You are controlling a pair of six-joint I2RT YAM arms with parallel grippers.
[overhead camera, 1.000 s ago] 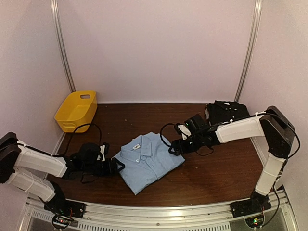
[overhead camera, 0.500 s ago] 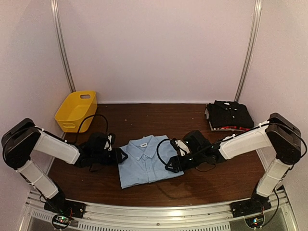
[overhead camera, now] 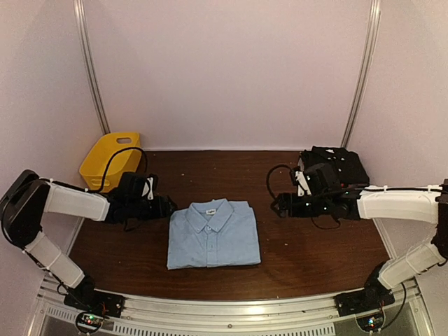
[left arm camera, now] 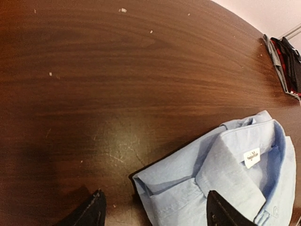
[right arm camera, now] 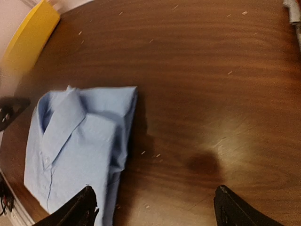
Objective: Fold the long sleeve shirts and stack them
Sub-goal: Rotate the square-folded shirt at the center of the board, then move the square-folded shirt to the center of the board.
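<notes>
Light blue shirt (overhead camera: 213, 234) folded flat, middle of table (overhead camera: 308, 252) toward near edge, collar facing far edge. Black shirt (overhead camera: 334, 165) folded at far right corner. Left gripper (overhead camera: 169, 208) just beside its far left corner, jaws apart, empty. Right gripper (overhead camera: 276, 205) clear of right side, jaws apart, empty. Likely step: leave blue where it lies. Keep folds square.
</notes>
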